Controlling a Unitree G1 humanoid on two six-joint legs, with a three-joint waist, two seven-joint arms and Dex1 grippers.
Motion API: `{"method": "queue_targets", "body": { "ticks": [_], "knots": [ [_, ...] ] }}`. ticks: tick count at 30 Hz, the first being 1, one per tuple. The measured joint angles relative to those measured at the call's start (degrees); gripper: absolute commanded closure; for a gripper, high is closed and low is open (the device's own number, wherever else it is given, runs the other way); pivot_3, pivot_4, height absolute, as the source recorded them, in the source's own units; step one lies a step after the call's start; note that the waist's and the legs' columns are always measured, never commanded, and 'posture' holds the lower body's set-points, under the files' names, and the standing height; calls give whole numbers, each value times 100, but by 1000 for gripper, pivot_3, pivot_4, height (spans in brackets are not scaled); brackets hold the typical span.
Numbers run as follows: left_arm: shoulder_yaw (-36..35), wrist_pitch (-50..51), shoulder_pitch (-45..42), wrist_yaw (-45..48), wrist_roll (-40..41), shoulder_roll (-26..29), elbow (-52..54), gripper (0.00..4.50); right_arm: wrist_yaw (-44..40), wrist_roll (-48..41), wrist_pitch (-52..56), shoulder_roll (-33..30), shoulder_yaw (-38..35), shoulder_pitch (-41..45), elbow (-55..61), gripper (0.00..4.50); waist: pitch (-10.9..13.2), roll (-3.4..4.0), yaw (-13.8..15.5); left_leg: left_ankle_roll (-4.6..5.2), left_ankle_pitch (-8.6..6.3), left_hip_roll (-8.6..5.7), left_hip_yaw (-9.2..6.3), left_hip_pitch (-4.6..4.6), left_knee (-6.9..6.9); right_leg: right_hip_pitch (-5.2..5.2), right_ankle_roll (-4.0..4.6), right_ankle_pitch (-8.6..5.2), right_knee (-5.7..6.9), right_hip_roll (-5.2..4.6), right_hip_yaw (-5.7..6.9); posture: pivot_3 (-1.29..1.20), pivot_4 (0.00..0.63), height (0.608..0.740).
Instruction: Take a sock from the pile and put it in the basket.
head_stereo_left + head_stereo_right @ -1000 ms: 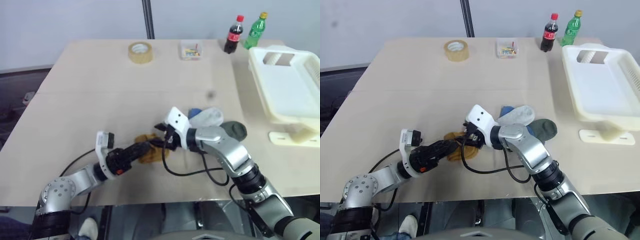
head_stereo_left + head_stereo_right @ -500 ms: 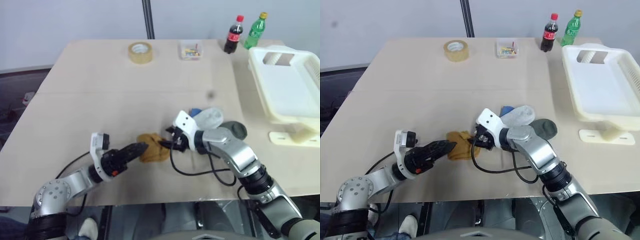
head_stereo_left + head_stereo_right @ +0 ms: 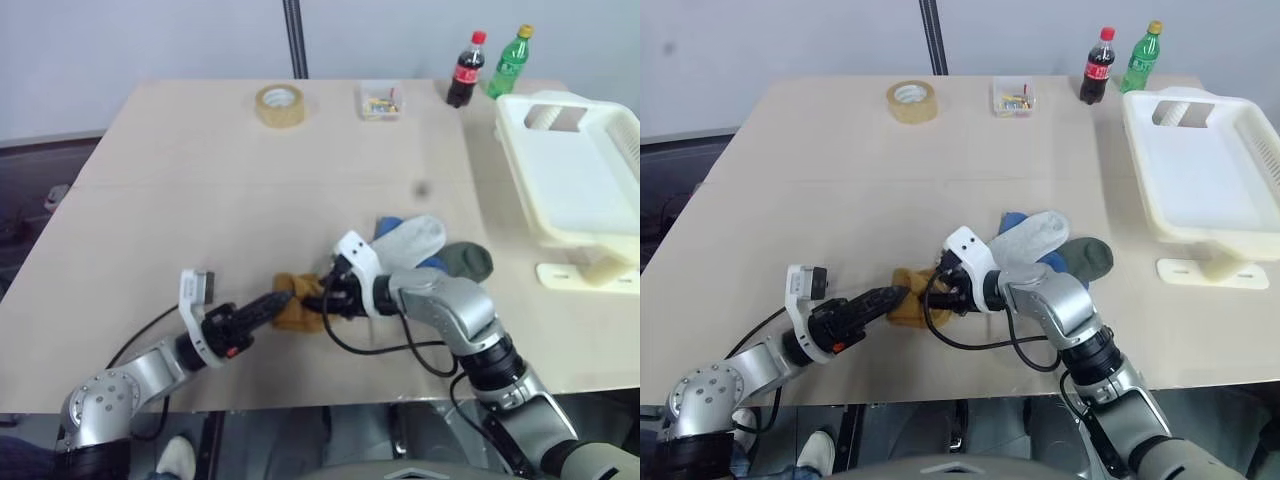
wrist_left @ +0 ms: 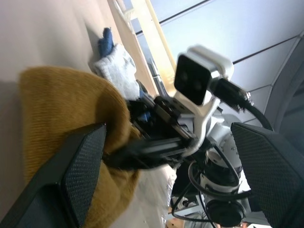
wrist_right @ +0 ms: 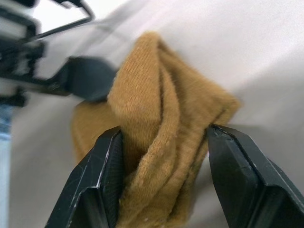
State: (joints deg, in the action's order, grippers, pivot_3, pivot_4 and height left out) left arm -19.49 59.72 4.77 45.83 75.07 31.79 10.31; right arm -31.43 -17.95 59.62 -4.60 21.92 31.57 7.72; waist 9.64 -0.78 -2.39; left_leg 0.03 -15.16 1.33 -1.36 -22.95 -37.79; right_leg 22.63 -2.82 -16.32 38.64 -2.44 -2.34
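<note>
We count one mustard sock, bunched on the table between our right gripper fingers, not yet clamped; left gripper spread beside it. Three socks remain in the pile; one basket; two bottles.

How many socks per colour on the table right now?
Mustard-yellow sock: 1
Light grey sock: 1
Blue sock: 1
Dark green sock: 1
Total: 4
</note>
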Motion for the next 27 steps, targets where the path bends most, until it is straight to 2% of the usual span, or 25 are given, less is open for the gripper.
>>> {"method": "queue_targets", "body": {
  "ticks": [5,6,7,9,16,17,18,21,22,27],
  "knots": [
    [-19,-11,57,8,19,20,22,33,105,94,-80,-145,6,81,-11,1704,0,0,13,1,0,-5,0,-3,0,-1,0,0,-9,12,2,0,150,740],
    [-19,-18,56,11,16,20,22,0,99,92,-96,-190,12,80,8,1146,0,0,13,1,0,-5,0,-3,0,-1,-1,0,-10,12,2,0,150,740],
    [-19,-22,56,14,10,20,22,0,92,89,-97,-203,12,80,22,876,0,0,13,1,0,-4,0,-3,0,-1,-1,0,-10,13,2,0,150,740],
    [-18,-41,55,19,-28,19,22,0,28,9,-45,-212,11,80,68,59,0,0,10,1,0,-2,-1,-3,1,-2,0,0,-9,15,2,0,150,740],
    [-11,-123,53,60,-103,-1,22,0,-55,-220,128,-86,-55,61,58,23,-1,-1,0,1,0,-1,0,-1,4,-2,0,0,-9,18,0,0,150,740],
    [-5,-142,53,75,-143,-6,22,0,-56,-222,115,-71,-53,64,25,554,-1,-1,-9,1,0,-1,2,0,5,-3,0,0,-9,18,-1,0,150,740],
    [-4,-147,53,83,-158,-8,22,0,-55,-221,109,-73,-50,65,10,757,-1,-1,-10,0,0,0,2,0,5,-3,0,0,-9,19,-1,0,150,740],
    [8,-193,56,186,-238,-16,17,0,-98,-155,-26,-149,63,86,-94,2010,-1,0,-9,0,0,0,2,0,5,-2,0,0,-9,20,-1,0,150,740],
    [10,-205,56,192,-259,-19,16,0,-124,-152,-44,-171,96,87,-98,2271,-1,0,-8,0,0,0,2,0,5,-2,0,0,-9,20,-1,0,150,740],
    [31,-278,57,288,-390,-64,-19,0,-351,-110,-239,-238,360,99,-117,4451,-1,-1,-8,0,0,0,2,0,6,-3,0,0,-8,20,-2,0,150,740]
  ]
}}
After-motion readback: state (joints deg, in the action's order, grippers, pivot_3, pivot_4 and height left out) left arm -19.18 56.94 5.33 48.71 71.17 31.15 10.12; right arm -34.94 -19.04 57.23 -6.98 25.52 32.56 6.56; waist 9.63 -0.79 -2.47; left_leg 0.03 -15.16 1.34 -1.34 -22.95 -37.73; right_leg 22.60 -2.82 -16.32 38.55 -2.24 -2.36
